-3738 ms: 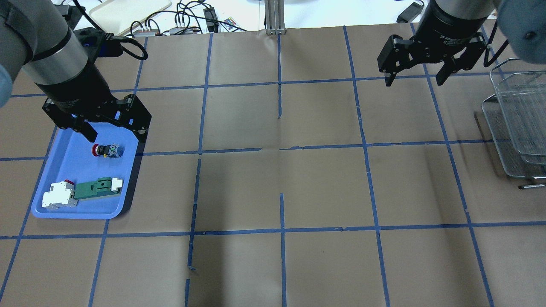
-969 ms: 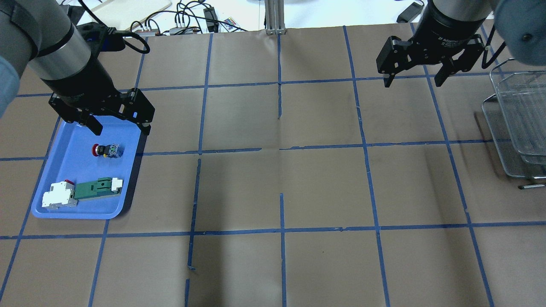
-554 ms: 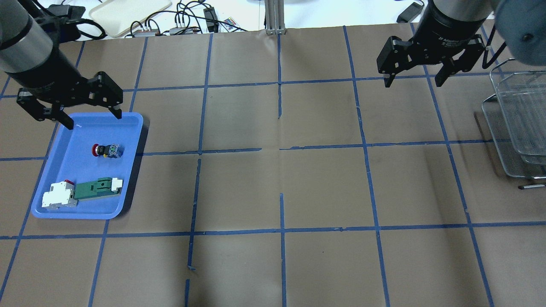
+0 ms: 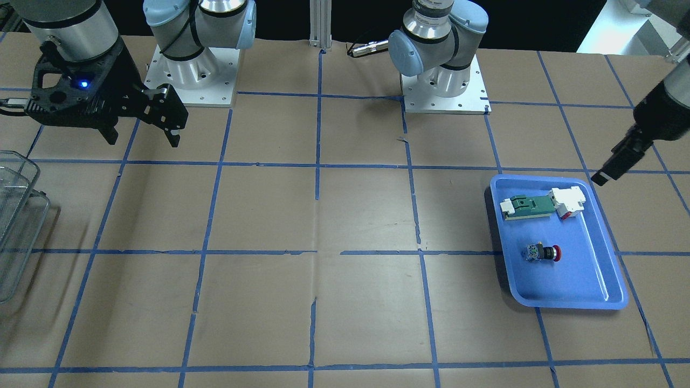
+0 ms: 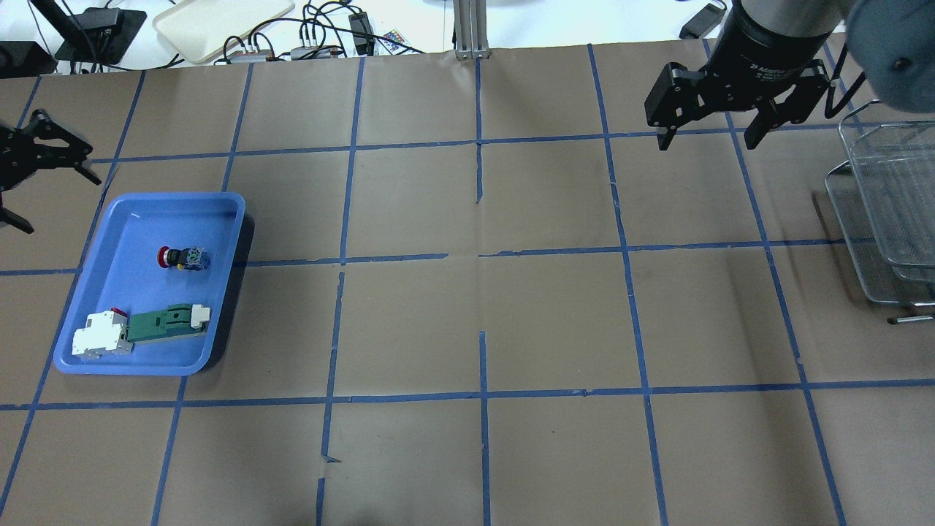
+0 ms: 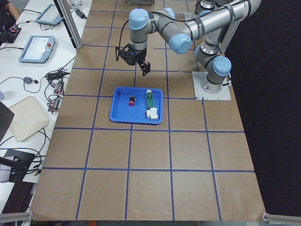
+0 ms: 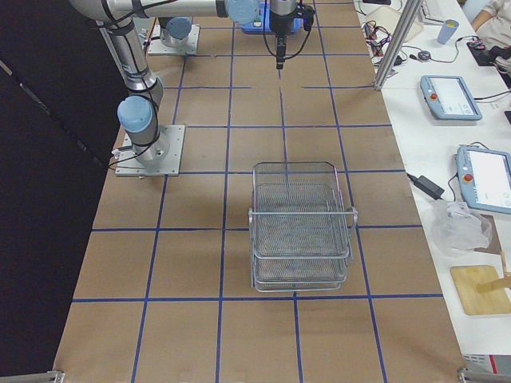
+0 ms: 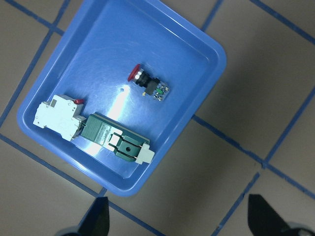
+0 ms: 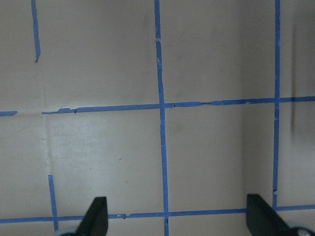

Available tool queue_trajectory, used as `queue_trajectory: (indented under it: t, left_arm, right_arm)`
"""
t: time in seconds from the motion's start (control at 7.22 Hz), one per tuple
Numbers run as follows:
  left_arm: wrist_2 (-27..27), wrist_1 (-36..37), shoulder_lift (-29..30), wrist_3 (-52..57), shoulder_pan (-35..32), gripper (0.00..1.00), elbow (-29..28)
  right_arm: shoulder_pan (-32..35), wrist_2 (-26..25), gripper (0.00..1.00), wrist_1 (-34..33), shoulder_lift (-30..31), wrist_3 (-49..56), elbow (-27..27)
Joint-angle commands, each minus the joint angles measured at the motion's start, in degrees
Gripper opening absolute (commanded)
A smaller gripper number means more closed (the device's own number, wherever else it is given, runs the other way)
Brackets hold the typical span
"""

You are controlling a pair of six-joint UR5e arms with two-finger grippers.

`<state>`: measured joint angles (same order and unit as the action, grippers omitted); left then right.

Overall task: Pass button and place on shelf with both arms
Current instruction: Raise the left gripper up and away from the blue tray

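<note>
Tabletop is wearing brown paper, with blue tape running across it in a grid of squares. A shallow blue tray is lying flat at the robot's left end. The grey wire shelf is standing upright at the right end, well apart. The right base plate and left base plate are sitting along the robot's edge.

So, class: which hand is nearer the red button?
Left. The left hand hovers just outside the blue tray holding the button; the right hand is far across, beside the shelf.
</note>
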<state>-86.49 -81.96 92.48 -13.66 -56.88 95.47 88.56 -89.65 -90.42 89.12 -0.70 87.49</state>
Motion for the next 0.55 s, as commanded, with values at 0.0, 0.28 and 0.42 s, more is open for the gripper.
queue_trajectory:
  t: [0.0,0.28,0.42]
  left_arm:
    - [7.53,0.66,5.75,-3.19,8.52,1.00,-0.28]
    - [7.91,4.23,11.37,-8.47,8.98,1.00,-1.33]
    - [11.92,9.23,14.97,-9.71,8.98,1.00,-1.34]
  right_arm:
    - [0.03,0.00,1.00,-0.02,0.00,0.00,0.05]
    - [-0.05,0.00,1.00,-0.02,0.00,0.00,0.13]
    - [0.03,0.00,1.00,-0.02,0.09,0.00,0.14]
